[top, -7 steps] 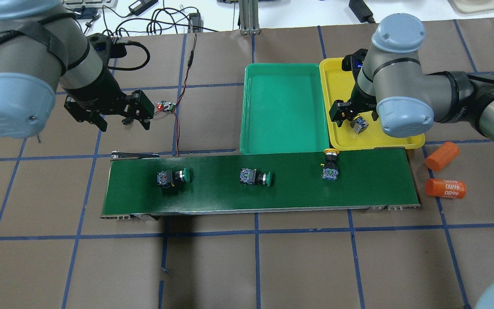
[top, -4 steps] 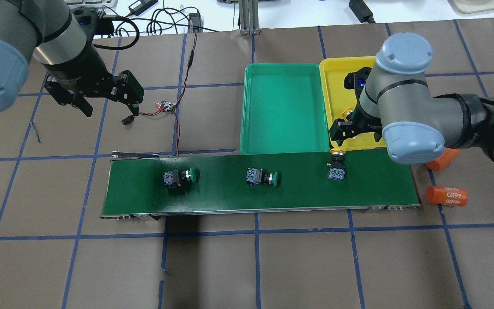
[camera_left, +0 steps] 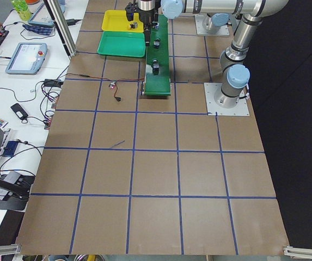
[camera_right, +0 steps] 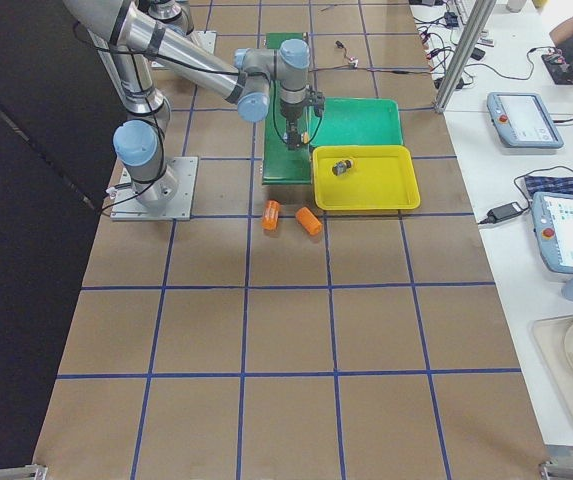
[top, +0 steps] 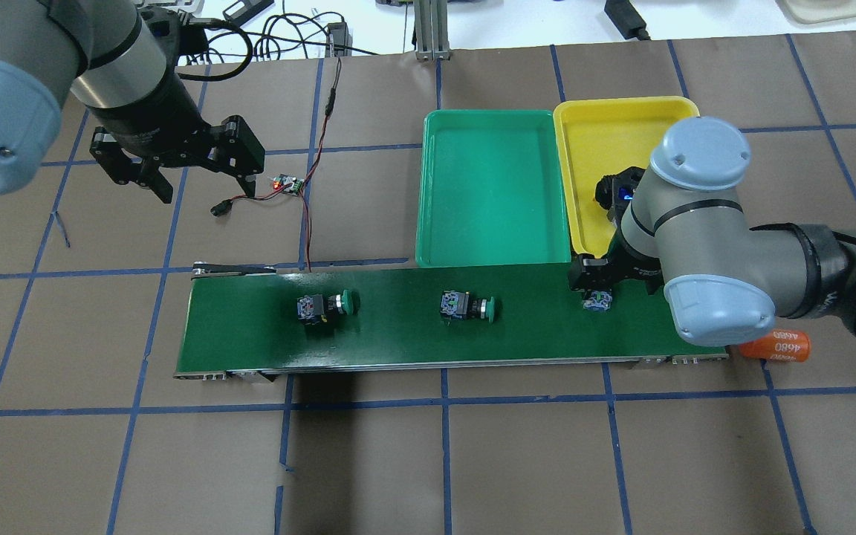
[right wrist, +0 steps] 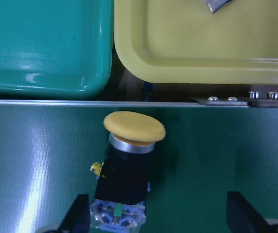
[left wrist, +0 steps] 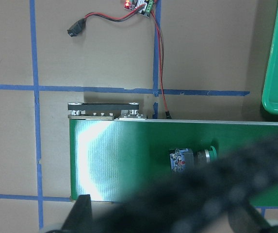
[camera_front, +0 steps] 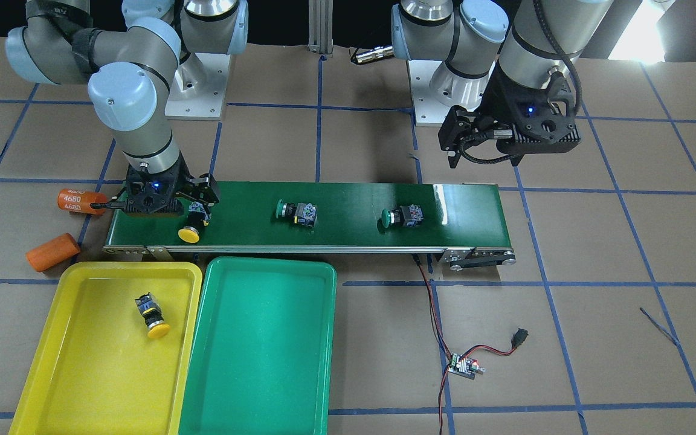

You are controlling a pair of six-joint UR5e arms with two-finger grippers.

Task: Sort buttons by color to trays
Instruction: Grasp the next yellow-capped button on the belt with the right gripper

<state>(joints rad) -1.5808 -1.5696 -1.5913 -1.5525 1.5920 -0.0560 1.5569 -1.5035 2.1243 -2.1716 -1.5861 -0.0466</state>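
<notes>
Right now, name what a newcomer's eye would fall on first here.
The bright yellow tray and green tray lie side by side beside the long dark green conveyor belt. At the belt's end nearest the yellow tray, the right gripper hangs open over a yellow-capped button.

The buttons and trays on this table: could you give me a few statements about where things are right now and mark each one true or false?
1. One yellow button lies in the yellow tray. True.
2. The green tray holds a green button. False: no button is in it. Both green buttons lie on the conveyor belt.
3. The right gripper is shut on the other yellow button. False: it is open, with a finger on each side of that button, which lies on the belt.
4. The left gripper holds nothing. True: it is open, above the table beyond the belt.
</notes>
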